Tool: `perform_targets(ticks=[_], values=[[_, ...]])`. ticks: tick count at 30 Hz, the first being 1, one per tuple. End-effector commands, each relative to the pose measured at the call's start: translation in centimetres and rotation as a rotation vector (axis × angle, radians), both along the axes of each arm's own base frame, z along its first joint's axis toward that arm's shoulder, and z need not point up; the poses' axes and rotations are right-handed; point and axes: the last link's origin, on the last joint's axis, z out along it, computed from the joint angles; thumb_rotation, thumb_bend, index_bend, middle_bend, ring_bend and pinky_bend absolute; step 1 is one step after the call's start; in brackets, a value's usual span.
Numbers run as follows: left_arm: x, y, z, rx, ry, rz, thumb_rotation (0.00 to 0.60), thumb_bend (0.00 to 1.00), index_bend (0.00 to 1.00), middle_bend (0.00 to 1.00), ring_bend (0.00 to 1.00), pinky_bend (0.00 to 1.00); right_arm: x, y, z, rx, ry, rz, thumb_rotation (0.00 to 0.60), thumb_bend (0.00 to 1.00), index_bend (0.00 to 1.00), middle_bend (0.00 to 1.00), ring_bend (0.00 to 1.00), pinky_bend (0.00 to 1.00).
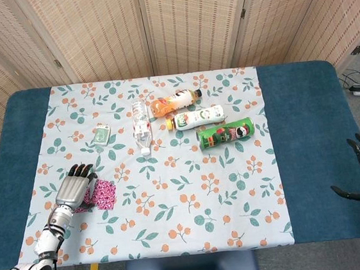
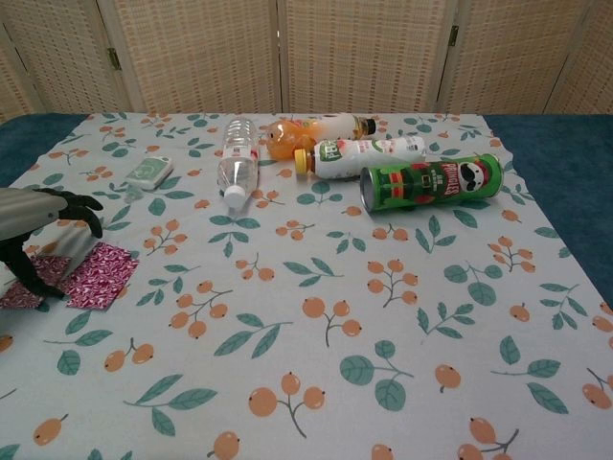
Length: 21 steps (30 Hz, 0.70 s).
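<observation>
Left hand [image 1: 73, 189] over packet [image 1: 102, 195], bottles [image 1: 140, 127] well behind

woven folding screen [image 1: 175, 26] (tan) behind table [image 1: 308, 128]

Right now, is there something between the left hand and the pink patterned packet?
Nothing visible does. The left hand is directly over the pink patterned packet, with fingers arched above it; whether they touch it cannot be told.

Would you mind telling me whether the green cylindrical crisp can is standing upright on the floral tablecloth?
No, the green cylindrical crisp can lies on its side on the floral tablecloth, near the white bottle.
</observation>
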Motion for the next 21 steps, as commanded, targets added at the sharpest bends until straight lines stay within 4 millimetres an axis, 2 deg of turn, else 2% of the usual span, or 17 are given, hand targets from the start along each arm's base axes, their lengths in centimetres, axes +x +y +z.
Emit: perform_targets(ticks=[1, 10, 21], values=[[0.2, 0.5, 0.0, 0.002, 0.006, 0.002, 0.592, 0.13, 0.28, 0.09, 0.0, 0.0, 0.0, 0.0, 0.0, -0.001, 0.0, -0.002, 0.471, 0.16, 0.0, 0.0, 0.0, 0.0], [1.0, 1.8, -0.3, 0.004, 0.006, 0.005, 0.586, 0.13, 0.28, 0.09, 0.0, 0.0, -0.2, 0.1, 0.0, -0.003, -0.001, -0.007, 0.47, 0.16, 0.0, 0.0, 0.0, 0.0], [3.2, 3.1, -0.1, 0.021, -0.015, -0.03, 0.582, 0.13, 0.28, 0.09, 0.0, 0.0, -0.3, 0.2, 0.1, -0.006, -0.002, -0.007, 0.469, 0.16, 0.0, 0.0, 0.0, 0.0]])
